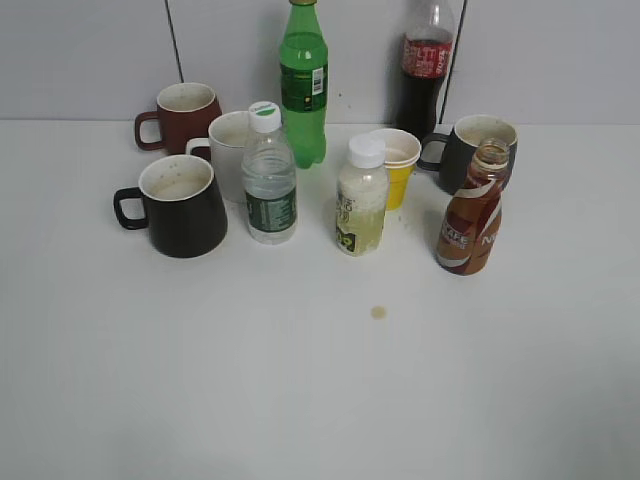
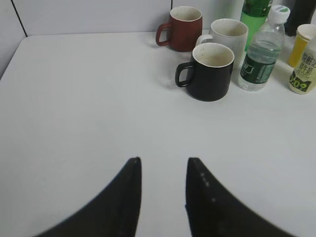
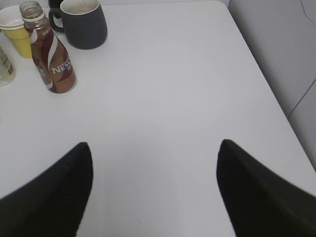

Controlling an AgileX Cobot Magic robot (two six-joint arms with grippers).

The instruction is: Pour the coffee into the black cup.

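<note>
Nothing is grasped yet. The black cup [image 1: 182, 205] is set left of centre, toward the worktop's back edge; the coffee [image 1: 471, 222] toward its right. The left gripper [image 2: 163, 192] is narrowly parted, the right gripper [image 3: 154, 190] spread wide. A reach to the bottle's waist is called for next.

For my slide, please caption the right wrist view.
Open right gripper facing the uncapped coffee bottle beside a dark grey mug.
</note>
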